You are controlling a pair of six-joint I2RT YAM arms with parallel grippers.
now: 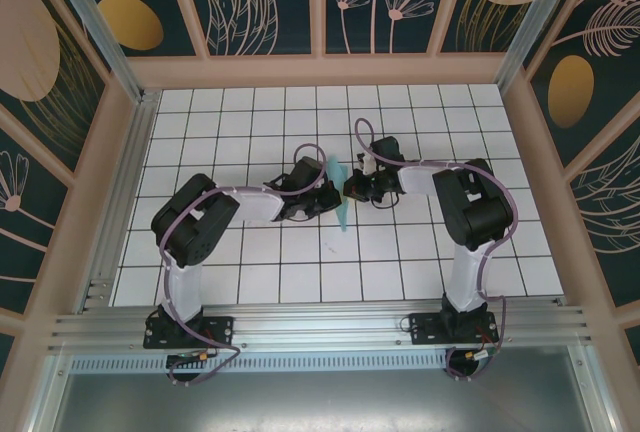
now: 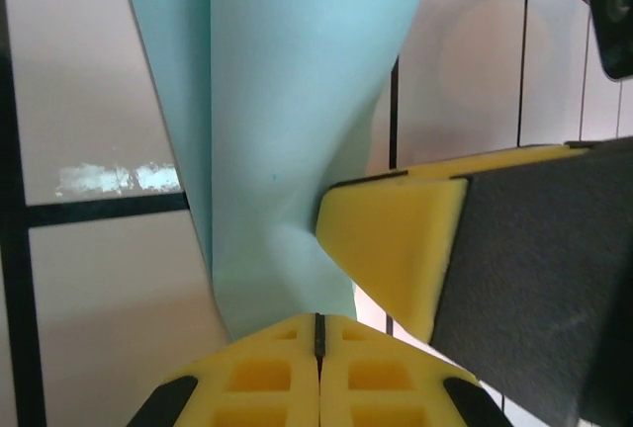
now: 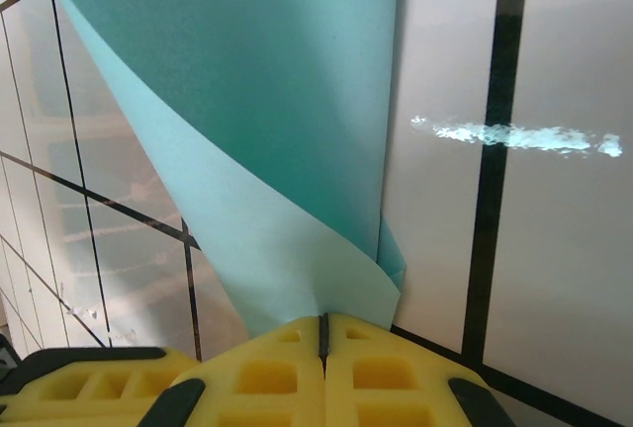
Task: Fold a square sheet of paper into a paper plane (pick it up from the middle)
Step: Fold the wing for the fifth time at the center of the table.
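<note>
The light teal-blue sheet of paper [image 1: 338, 198] stands on edge between my two grippers at the table's middle. Folded over, it looks like a narrow strip about two tiles long. I cannot tell whether it has a paper plane's pointed shape. My left gripper [image 1: 325, 199] is shut on it from the left. In the left wrist view the paper [image 2: 287, 101] rises out of the closed yellow tips of the left gripper [image 2: 318, 333]. My right gripper [image 1: 353, 189] is shut on it from the right. In the right wrist view two layers of paper [image 3: 267, 130] fan out from the right gripper [image 3: 322, 330].
The white grid table [image 1: 250, 112] is walled by a wooden frame with dark floral panels. A yellow fingertip [image 2: 396, 249] of the right gripper sits close beside the left gripper's tips. An aluminium rail [image 1: 320, 327] carries the arm bases at the near edge.
</note>
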